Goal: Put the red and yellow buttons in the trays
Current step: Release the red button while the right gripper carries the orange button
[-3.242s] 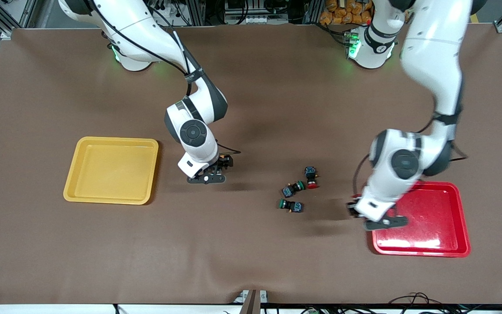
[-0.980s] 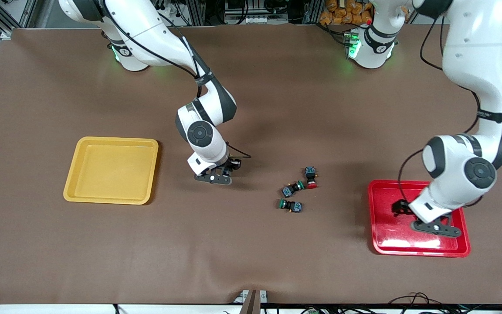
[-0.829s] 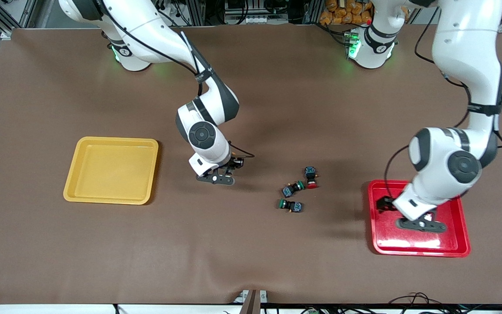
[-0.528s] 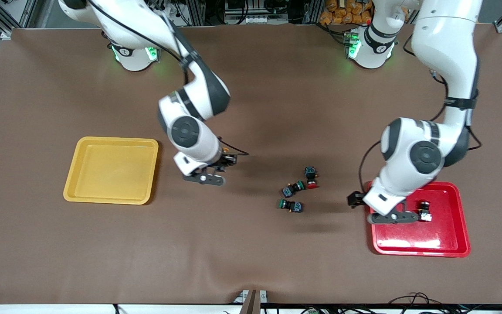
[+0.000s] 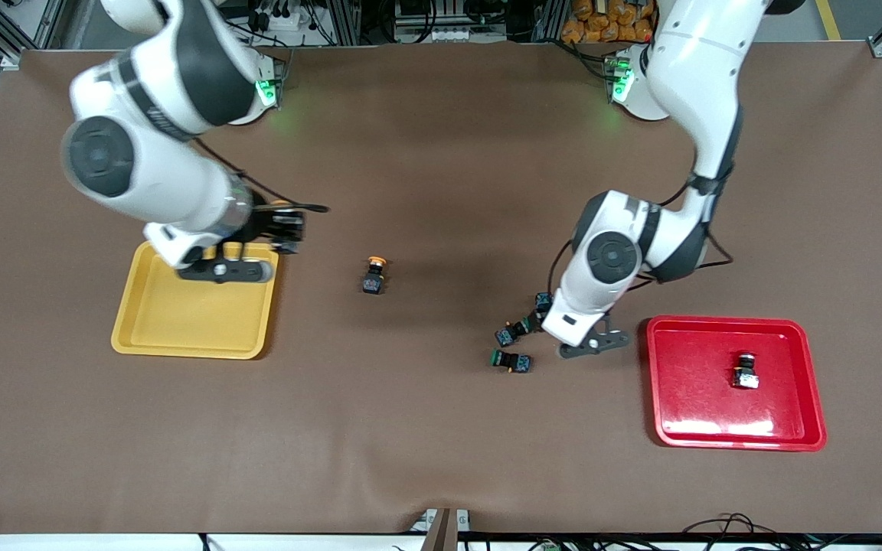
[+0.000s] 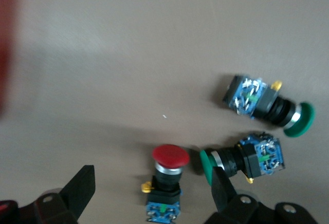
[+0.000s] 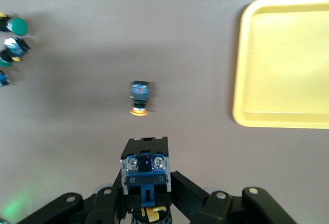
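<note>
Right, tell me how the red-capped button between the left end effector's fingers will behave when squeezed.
The red-capped button looks rigid, a blocky body, so it probably won't deform. Its round cap overhangs a narrower neck, so it might pivot or roll if pinched there. The green-capped button lies close beside it and may get nudged by the open left end effector.

A matt brown table covering (image 5: 441,428), slightly rumpled at its near edge, looks like cloth. The red tray (image 5: 785,428) is glossy plastic with bright reflections. The yellow tray (image 5: 181,337) is smoother, duller plastic. The red-capped button (image 6: 168,157) shows a shiny metal collar beneath its cap.
</note>
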Motion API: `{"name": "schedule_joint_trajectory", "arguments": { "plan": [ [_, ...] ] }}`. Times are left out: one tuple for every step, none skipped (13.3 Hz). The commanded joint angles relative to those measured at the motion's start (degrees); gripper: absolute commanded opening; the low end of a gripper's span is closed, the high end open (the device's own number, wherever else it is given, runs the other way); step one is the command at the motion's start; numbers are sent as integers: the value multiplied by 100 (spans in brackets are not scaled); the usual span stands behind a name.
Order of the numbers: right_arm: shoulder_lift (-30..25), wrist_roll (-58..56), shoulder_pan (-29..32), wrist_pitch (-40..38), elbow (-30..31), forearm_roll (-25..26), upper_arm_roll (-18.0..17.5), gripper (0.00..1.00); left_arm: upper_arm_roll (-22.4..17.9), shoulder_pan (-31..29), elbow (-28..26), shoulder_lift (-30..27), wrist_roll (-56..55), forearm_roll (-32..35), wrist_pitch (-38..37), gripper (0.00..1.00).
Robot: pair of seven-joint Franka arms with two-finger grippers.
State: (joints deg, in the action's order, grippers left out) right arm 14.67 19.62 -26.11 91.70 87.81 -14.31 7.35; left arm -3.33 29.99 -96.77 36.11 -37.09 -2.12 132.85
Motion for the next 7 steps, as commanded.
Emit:
{"name": "schedule_joint_trajectory", "arguments": {
  "plan": [
    [-123, -1052, 718, 181, 640, 42, -75, 0, -54, 148, -95, 124, -27, -305, 224, 100],
    [-105, -1440, 983, 330, 797, 112, -75, 0, -36, 165, -192, 116, -27, -359, 224, 100],
    [-88, -1774, 1203, 540, 990, 217, -75, 0, -19, 183, -323, 81, -27, -359, 224, 100],
    [-26, -2004, 1362, 794, 1175, 331, -84, 0, -1, 191, -446, 46, -27, -359, 224, 100],
    [52, -2180, 1494, 1014, 1351, 367, -84, 0, 68, 209, -569, -16, -18, -359, 224, 100],
    [140, -2347, 1573, 1356, 1579, 420, -75, 0, 87, 209, -675, -77, -18, -359, 224, 100],
    [246, -2523, 1687, 1690, 1790, 473, -84, 0, 148, 218, -772, -130, -18, -359, 224, 100]
  ]
}}
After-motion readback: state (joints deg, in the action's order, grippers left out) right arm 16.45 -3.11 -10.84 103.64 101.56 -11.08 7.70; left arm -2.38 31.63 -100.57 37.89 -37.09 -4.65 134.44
